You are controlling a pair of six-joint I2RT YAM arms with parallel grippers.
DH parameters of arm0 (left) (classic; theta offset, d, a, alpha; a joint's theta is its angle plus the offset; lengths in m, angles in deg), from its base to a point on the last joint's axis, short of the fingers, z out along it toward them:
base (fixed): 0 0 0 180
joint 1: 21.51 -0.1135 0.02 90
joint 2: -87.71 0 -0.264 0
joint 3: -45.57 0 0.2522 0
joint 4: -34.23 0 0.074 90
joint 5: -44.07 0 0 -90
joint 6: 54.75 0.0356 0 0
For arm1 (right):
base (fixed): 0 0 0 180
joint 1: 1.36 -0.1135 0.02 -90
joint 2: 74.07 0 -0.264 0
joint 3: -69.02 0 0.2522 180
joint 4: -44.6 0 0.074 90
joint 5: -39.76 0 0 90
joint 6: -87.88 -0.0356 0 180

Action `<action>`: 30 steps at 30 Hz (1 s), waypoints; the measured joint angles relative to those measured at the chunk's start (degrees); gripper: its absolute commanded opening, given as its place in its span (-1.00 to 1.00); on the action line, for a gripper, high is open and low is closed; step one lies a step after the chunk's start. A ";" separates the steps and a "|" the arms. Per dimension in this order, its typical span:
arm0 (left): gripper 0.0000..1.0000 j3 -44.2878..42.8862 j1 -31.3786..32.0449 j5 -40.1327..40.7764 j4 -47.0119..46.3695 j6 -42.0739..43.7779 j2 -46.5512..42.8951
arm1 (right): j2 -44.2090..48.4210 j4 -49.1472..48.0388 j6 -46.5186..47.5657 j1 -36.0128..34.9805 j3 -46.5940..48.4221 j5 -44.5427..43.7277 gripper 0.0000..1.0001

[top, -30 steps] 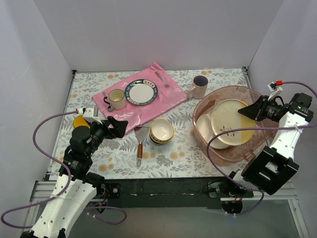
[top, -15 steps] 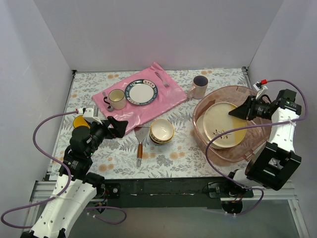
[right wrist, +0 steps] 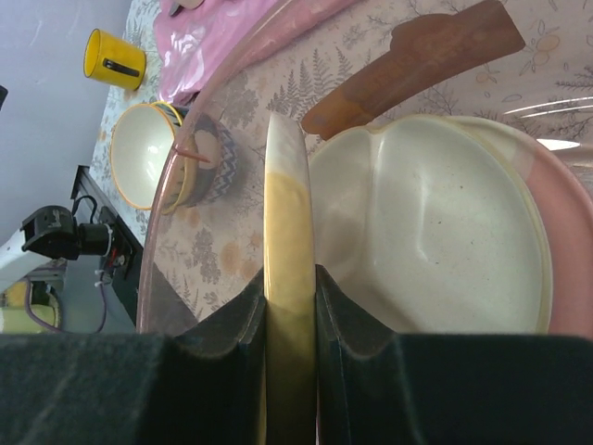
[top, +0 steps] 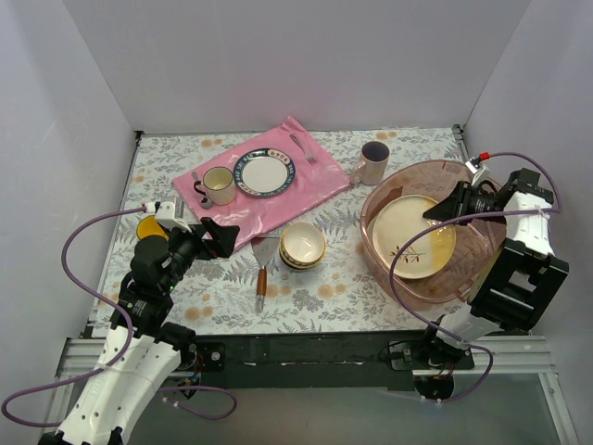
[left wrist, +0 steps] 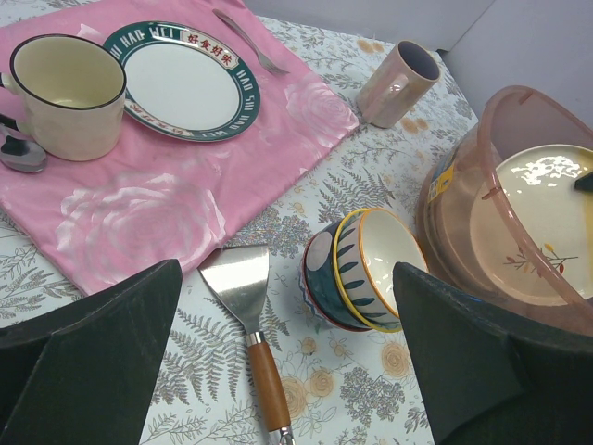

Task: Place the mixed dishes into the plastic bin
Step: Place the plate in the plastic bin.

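Right wrist view: the right gripper (right wrist: 291,287) has its jaws pinching the cream plate (right wrist: 287,185) by its rim inside the plastic bin (left wrist: 449,209), seemingly to lay it on the divided plate (right wrist: 435,232), while the left gripper (top: 220,236) hovers spread wide near the stacked bowls (left wrist: 366,269).

I see plain white walls (top: 296,65) boxing in three sides of the surface (top: 343,297) (covered in a grey fern-and-flower print), evenly lit.

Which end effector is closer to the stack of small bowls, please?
Left. The left end effector hangs open just left of the bowls; the right end effector is farther off, over the plastic bin, gripping a cream plate.
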 measured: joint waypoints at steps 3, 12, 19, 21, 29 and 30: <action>0.96 0.00 0.00 0.00 0.00 0.00 0.00 | -2.03 -0.11 0.11 0.00 0.00 -0.59 -0.63; 0.96 0.00 0.00 0.00 0.00 -0.02 0.00 | -5.79 -0.85 0.22 0.00 0.31 -5.05 -0.24; 0.96 0.00 0.00 0.00 0.00 -0.02 0.00 | -7.17 -2.34 1.51 -0.04 0.31 -10.03 0.00; 0.96 0.00 0.00 0.00 0.00 -0.02 0.00 | -7.17 -2.58 1.75 -0.04 0.31 -11.06 0.04; 0.96 0.02 0.00 0.00 0.00 -0.02 0.04 | -7.17 -3.76 2.75 -0.50 0.44 -15.10 0.17; 0.96 0.02 0.00 0.00 0.00 -0.02 0.07 | -7.17 -3.87 2.91 -0.57 0.46 -15.56 0.18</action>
